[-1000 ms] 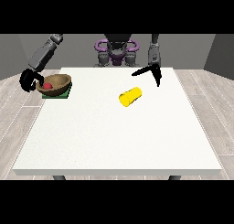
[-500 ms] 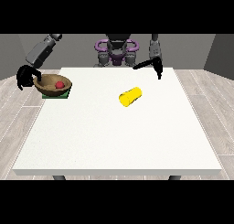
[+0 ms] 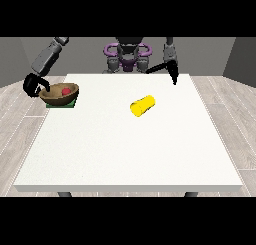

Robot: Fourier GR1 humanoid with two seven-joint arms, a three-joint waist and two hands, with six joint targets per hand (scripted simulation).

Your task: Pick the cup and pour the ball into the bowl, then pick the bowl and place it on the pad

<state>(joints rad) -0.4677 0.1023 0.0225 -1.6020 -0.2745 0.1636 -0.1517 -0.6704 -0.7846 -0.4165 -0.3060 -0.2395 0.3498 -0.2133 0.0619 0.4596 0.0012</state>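
Observation:
A brown bowl [image 3: 60,94] sits on the green pad [image 3: 64,104] at the table's far left, with the red ball [image 3: 65,90] inside it. The hand at the view's left [image 3: 33,84] is at the bowl's left rim, its fingers curled onto that rim. A yellow cup [image 3: 142,105] lies on its side near the middle of the table, its mouth turned toward the camera and left. Well behind the cup, the hand at the view's right [image 3: 168,69] hangs above the table's far edge, fingers straight and holding nothing.
The white table [image 3: 130,154] stretches wide toward the camera. The robot's torso [image 3: 128,56] stands behind the far edge. Grey plank floor surrounds the table.
The hand at the view's right has lifted and drawn back from the cup toward the far edge. The hand at the view's left shifted slightly at the bowl's rim; the bowl rocked and the ball rolled inside it, while the cup stayed put.

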